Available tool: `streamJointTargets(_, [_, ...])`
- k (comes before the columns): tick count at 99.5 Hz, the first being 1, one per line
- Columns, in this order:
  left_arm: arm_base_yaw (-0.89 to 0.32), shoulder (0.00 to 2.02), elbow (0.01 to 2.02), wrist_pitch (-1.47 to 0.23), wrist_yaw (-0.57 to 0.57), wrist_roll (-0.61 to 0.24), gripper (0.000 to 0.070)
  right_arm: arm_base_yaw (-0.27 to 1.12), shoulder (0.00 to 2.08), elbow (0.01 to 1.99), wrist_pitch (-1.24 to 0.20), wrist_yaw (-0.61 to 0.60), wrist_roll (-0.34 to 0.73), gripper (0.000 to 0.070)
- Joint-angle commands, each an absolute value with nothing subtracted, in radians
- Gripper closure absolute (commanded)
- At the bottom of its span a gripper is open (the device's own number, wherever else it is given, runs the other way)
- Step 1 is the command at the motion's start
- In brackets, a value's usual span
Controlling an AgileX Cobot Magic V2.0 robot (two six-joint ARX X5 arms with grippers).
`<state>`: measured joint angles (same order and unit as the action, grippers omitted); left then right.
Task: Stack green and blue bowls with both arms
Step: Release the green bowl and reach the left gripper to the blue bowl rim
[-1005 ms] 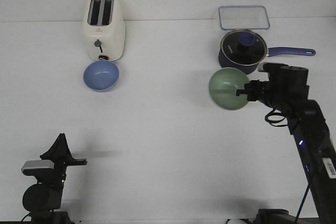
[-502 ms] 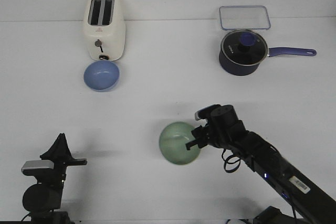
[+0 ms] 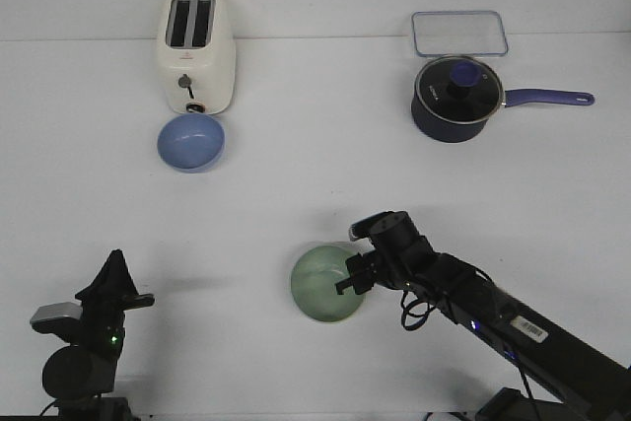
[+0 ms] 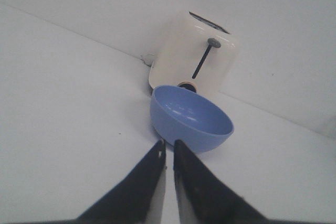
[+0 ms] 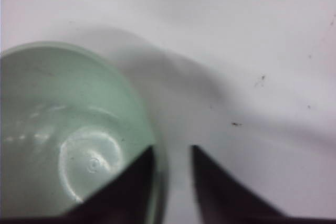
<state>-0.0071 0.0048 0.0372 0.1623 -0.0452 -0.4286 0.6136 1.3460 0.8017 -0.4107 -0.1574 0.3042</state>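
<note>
The right end effector (image 3: 352,276) is letting go of the rim of the green bowl (image 3: 323,286), one finger inside and one outside, and the bowl sits low over the middle of the near worktop (image 3: 315,184), though whether it touches the surface is hard to tell. The blue bowl (image 3: 190,141) stands upright just in front of the toaster (image 3: 196,51), well apart from the green one. The left end effector (image 4: 168,150) hangs at the near left with its fingers together, holding nothing.
</note>
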Motion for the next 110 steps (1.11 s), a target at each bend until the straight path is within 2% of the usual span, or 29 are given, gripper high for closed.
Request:
streamJointTargets(1, [-0.007, 0.003, 0.062, 0.178, -0.038, -0.522, 0.0688, 0.611, 1.329, 0.813, -0.402, -0.159, 0.310, 0.0363])
streamJointTargets(19, [-0.007, 0.049, 0.161, 0.116, -0.037, -0.531, 0.0688, 0.581, 1.188, 0.813, -0.401, -0.160, 0.309, 0.0363])
streamJointTargets(34, [-0.007, 0.221, 0.276, 0.097, -0.019, -0.509, 0.0688, 0.551, 1.060, 0.813, -0.400, -0.157, 0.286, 0.0364])
streamJointTargets(45, [-0.007, 0.436, 0.393, 0.072, 0.002, -0.506, 0.0688, 0.534, 0.993, 0.813, -0.403, -0.157, 0.286, 0.0364])
streamJointTargets(46, [-0.007, 0.595, 0.484, 0.028, 0.025, -0.467, 0.0688, 0.524, 0.965, 0.813, -0.405, -0.157, 0.286, 0.0364])
streamJointTargets(57, [-0.007, 0.854, 0.641, -0.036, 0.062, -0.378, 0.0688, 0.517, 0.941, 0.813, -0.416, -0.157, 0.285, 0.0365])
streamJointTargets(68, [-0.007, 1.096, 0.805, -0.083, 0.076, -0.334, 0.0677, 0.516, 0.937, 0.813, -0.440, -0.156, 0.274, 0.0365])
streamJointTargets(73, [-0.007, 1.192, 0.873, -0.092, 0.076, -0.328, 0.0603, 0.516, 0.937, 0.813, -0.450, -0.156, 0.265, 0.0365])
streamJointTargets(83, [-0.007, 1.356, 0.994, -0.102, 0.076, -0.324, 0.0295, 0.516, 0.937, 0.813, -0.458, -0.156, 0.263, 0.0365])
streamJointTargets(88, [-0.007, 1.429, 1.049, -0.108, 0.076, -0.320, 0.0204, 0.516, 0.937, 0.813, -0.458, -0.156, 0.263, 0.0365])
streamJointTargets(90, [-0.007, 1.455, 1.070, -0.111, 0.076, -0.317, 0.0188, 0.516, 0.937, 0.813, -0.458, -0.156, 0.262, 0.0365])
streamJointTargets(110, [-0.004, 1.696, 1.253, -0.170, 0.075, -0.302, 0.0190, 0.516, 0.937, 0.813, -0.458, -0.151, 0.245, 0.0365])
